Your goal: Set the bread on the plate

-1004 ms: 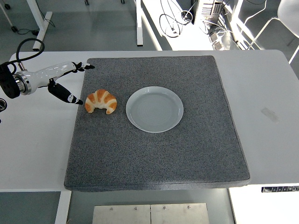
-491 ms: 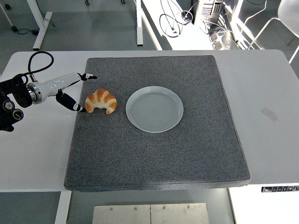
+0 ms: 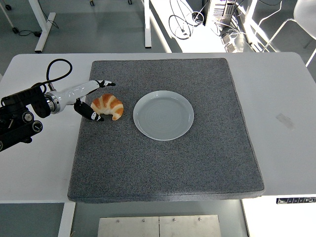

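1. As seen from the head view, the left arm [image 3: 22, 116] enters from the left edge and reaches across the white table [image 3: 281, 98] onto the left margin of the grey mat [image 3: 163, 168].
2. Left hand [image 3: 91, 98]: the fingers are spread around the bread [image 3: 107, 106]. One black-tipped finger [image 3: 106, 83] extends past the far side of the bread; the thumb [image 3: 94, 116] lies at its near left end.
3. Contact status: the thumb tip appears to touch the bread, while the far finger stands just clear of it. The hand brackets the bread without a closed grasp; nothing is lifted.
4. Bread: a croissant, golden with pale bands, lying flat on the mat in its left half, curved with the ends pointing toward the near edge.
5. Plate [image 3: 163, 115]: round, white, resting on the mat near its centre, just to the right of the bread and apart from it. Nothing lies on it.
6. Cable [image 3: 57, 66]: a black loop rises from the left arm above the wrist.
7. Right arm: out of view.
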You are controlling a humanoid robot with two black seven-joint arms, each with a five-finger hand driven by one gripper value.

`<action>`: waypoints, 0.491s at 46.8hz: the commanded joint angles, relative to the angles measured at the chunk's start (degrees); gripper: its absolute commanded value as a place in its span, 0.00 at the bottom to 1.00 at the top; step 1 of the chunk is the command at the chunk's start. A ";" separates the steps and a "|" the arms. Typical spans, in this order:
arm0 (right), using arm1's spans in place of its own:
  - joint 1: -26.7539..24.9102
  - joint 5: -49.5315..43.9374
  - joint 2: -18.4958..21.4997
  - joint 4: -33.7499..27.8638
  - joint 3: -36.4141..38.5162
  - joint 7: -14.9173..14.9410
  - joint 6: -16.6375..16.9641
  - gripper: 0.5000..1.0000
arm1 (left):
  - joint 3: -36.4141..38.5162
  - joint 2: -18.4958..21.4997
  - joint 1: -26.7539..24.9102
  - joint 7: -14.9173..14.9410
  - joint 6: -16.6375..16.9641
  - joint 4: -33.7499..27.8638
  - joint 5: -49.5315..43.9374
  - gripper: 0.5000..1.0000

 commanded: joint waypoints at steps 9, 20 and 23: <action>0.00 0.00 0.00 0.00 -0.01 0.00 0.00 1.00 | 0.06 -2.23 0.08 -1.40 1.02 3.55 0.01 0.94; 0.00 0.00 0.00 0.00 -0.01 0.00 0.00 1.00 | 0.06 -2.67 0.09 -1.58 1.02 4.26 0.10 0.93; 0.00 0.00 0.00 0.00 -0.01 0.00 0.00 1.00 | 0.15 -2.93 0.09 -1.58 1.11 4.26 0.18 0.92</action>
